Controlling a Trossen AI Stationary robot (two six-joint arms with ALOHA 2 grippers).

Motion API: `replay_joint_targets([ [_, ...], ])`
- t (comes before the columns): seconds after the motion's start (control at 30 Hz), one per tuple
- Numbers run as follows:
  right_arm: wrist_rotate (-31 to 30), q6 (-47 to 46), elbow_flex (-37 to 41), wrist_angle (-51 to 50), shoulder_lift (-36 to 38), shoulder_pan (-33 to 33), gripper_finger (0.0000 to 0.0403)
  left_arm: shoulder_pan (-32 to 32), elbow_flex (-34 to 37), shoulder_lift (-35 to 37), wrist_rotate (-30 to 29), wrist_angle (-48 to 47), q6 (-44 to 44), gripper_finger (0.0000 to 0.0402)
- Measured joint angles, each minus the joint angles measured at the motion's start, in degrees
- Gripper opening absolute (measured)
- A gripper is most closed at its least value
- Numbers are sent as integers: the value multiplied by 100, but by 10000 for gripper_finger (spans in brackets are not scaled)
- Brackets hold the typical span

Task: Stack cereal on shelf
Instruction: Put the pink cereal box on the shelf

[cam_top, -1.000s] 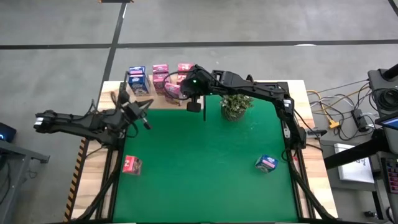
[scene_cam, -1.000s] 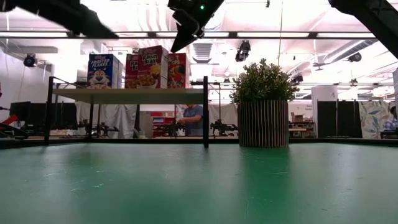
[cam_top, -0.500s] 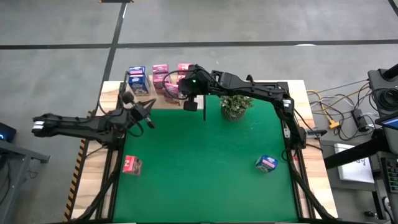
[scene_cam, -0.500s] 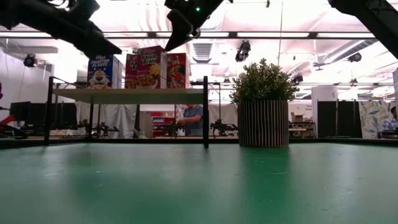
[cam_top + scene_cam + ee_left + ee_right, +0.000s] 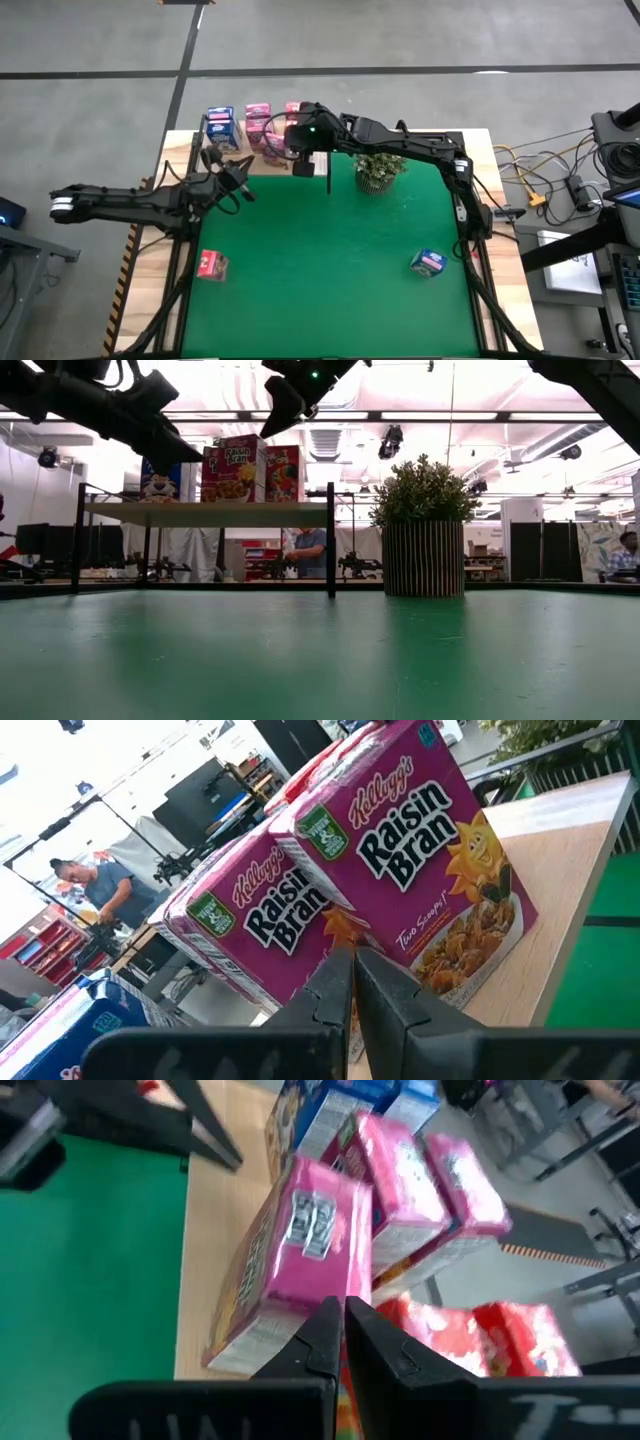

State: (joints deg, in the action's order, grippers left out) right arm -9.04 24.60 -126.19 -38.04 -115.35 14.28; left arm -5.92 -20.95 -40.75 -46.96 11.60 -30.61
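The shelf (image 5: 205, 512) stands at the table's far left, and cereal boxes stand upright on its pale board: two blue ones (image 5: 220, 128), pink Raisin Bran boxes (image 5: 420, 870) and two red ones (image 5: 286, 472). My right gripper (image 5: 338, 1315) is shut and hovers above the near upper edge of a pink box (image 5: 300, 1270), slanting down. My left gripper (image 5: 350, 970) is shut and holds nothing. It points level at the pink boxes from the near left (image 5: 243, 188). A loose pink box (image 5: 212, 264) lies on the mat near its left edge, and a loose blue box (image 5: 428, 262) lies on the mat. My right gripper's shut fingertips (image 5: 325, 1325) stand right at the upper near edge of the pink box (image 5: 318, 1220), coming from the table's right and slanting down. Whether they touch it I cannot tell. My left gripper touches nothing.
A potted green plant (image 5: 380, 168) stands just right of the shelf's black upright (image 5: 331, 540). The green mat (image 5: 330, 270) covers most of the table. Beyond the table are a person (image 5: 312, 550) and room equipment.
My left gripper has sunk and moved toward the shelf, rolling a little. In the low view it now stands in front of a blue box. My right gripper has tipped slightly, and its tips have shifted a little toward the table's left above the pink box.
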Motion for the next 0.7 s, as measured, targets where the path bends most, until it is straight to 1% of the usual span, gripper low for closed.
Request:
replay_joint_targets([
  [0.27,-5,150,48,296,0,0,9,4,-172,19,0,-8,94,0],
  [0.53,-7,-107,-138,-339,122,-17,9,20,-177,455,2,-236,136,0],
  [0.57,-2,-128,-129,-396,120,-5,9,24,-177,514,34,-239,136,0],
  [0.7,-2,-143,-67,-489,-40,41,9,24,-179,742,467,-238,150,0],
])
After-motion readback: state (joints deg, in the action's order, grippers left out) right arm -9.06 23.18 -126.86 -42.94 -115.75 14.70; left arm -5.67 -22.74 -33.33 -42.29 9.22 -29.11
